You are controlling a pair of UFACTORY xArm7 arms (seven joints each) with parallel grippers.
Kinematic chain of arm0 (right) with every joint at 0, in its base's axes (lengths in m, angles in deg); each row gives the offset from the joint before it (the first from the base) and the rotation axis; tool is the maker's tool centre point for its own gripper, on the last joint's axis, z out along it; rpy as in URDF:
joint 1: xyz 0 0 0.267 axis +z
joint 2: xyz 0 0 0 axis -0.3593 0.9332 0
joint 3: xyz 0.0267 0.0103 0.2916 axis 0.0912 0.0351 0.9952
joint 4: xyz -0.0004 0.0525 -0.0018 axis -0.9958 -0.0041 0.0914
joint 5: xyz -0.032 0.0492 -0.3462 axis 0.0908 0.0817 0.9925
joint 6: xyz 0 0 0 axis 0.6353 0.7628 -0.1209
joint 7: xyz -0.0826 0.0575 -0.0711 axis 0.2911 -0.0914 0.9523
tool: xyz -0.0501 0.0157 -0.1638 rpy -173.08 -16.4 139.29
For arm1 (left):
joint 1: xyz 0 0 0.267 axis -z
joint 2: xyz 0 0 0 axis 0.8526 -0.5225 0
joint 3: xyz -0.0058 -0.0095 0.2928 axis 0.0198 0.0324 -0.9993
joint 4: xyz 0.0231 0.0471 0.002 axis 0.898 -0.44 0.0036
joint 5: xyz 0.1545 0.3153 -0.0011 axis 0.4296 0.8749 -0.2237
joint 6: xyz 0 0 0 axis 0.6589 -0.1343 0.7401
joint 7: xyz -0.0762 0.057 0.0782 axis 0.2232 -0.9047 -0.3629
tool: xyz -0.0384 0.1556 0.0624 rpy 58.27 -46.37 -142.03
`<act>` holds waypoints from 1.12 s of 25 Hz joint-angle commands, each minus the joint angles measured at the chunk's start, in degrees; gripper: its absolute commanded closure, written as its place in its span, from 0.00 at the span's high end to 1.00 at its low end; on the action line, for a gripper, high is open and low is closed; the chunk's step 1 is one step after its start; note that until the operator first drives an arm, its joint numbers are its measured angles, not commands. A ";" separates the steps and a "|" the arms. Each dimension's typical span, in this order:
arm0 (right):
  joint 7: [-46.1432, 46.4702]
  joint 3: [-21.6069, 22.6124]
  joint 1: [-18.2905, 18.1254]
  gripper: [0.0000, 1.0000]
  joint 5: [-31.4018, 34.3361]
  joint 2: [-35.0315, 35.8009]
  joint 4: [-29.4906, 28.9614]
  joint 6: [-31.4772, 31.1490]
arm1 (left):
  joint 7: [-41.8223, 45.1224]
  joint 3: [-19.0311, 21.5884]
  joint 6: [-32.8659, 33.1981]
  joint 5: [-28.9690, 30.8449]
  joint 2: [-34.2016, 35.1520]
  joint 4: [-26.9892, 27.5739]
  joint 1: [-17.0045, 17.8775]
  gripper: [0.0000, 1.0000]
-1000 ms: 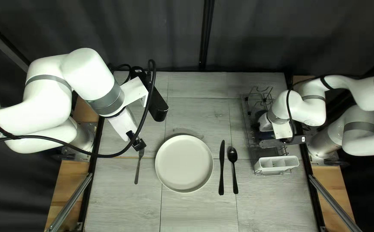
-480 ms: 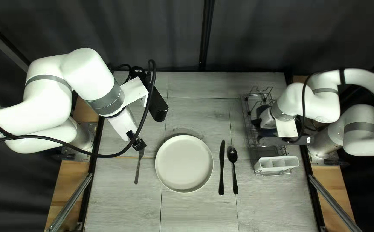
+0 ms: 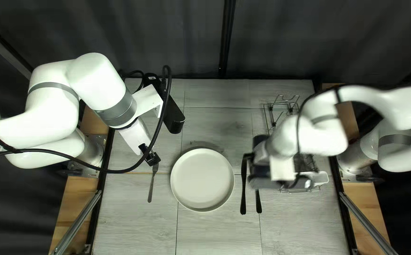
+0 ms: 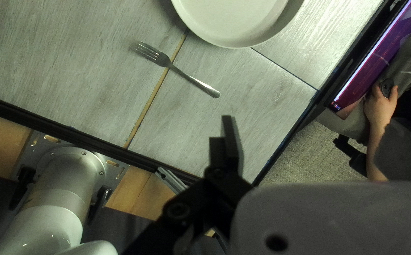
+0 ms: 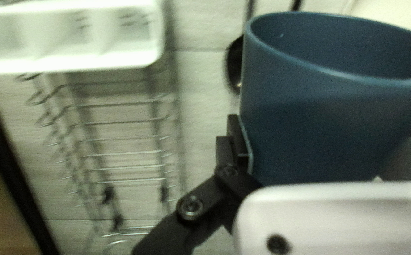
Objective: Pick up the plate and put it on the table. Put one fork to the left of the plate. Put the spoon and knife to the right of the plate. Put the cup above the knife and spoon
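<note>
Dark curtain (image 3: pixel 167 38) across the back, pale wood-look table (image 3: pixel 215 231) in front, a person's hand (image 4: pixel 380 108) beyond its edge. Wire rack (image 5: pixel 125 154) at the right, and there's the plate (image 3: pixel 202 179), down mid-table! White cutlery holder (image 5: pixel 73 61) at the rack's end; blue cup (image 5: pixel 328 123) clamped between the right gripper's (image 3: pixel 256 150) fingers, beside the spoon's bowl; its height is hard to judge in that blur. Left gripper (image 3: pixel 148 154) wide, nothing gripped. Knife (image 3: pixel 243 189) and spoon (image 3: pixel 258 200) right of the plate, fork (image 4: pixel 186 75) left, ahead of the left gripper.
</note>
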 commanded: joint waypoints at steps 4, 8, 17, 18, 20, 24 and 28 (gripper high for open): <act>-5.12 -2.46 3.57 0.00 8.93 11.55 -7.49 3.33 | 0.00 0.00 0.00 0.00 0.00 0.00 0.00 1.00; -4.08 -3.46 4.63 0.00 10.97 17.38 -12.71 3.56 | 0.00 0.00 0.00 0.00 0.00 0.00 0.00 1.00; -1.42 -4.54 4.41 0.00 12.86 22.60 -16.21 5.19 | 0.00 0.00 0.00 0.00 0.00 0.00 0.00 1.00; -0.99 -4.59 4.23 0.00 12.82 23.03 -16.49 5.20 | 0.00 0.00 0.00 0.00 0.00 0.00 0.00 1.00; -0.28 -4.70 3.75 0.00 12.79 23.52 -16.49 5.58 | 0.00 0.00 0.00 0.00 0.00 0.00 0.00 1.00; 0.82 -4.75 2.93 0.07 12.83 24.08 -15.60 6.82 | 0.00 0.00 0.00 0.00 0.00 0.00 0.00 1.00; 1.12 -4.57 2.79 0.96 12.60 23.71 -15.42 6.49 | 0.00 0.00 0.00 0.00 0.00 0.00 0.00 1.00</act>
